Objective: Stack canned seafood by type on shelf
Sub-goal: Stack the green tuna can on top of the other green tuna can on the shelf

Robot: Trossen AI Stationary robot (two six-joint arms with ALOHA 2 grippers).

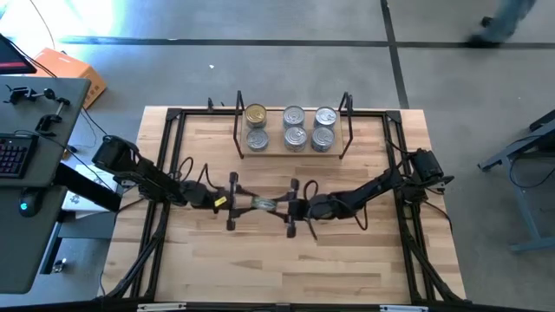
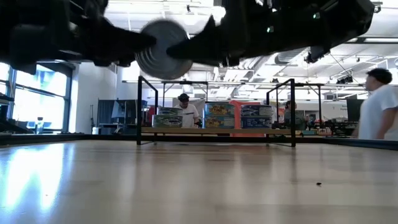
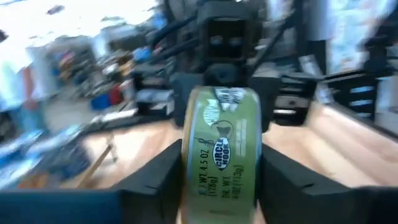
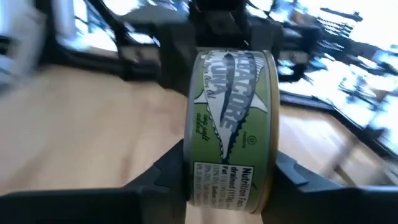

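can (image 1: 263,204) | between left hand (image 1: 244,204) and right hand (image 1: 286,208) | mid-air

Daylight floods in from the room's windows (image 2: 37,99) and ceiling lights (image 2: 348,56), laying a pale sheen across the counter (image 2: 186,180) in the low view, where the arms overhead read as dark, soft silhouettes. From above, the light is even and shadows are faint. Both wrist views are smeared with motion blur; only the green tin (image 4: 233,124) is fairly legible.
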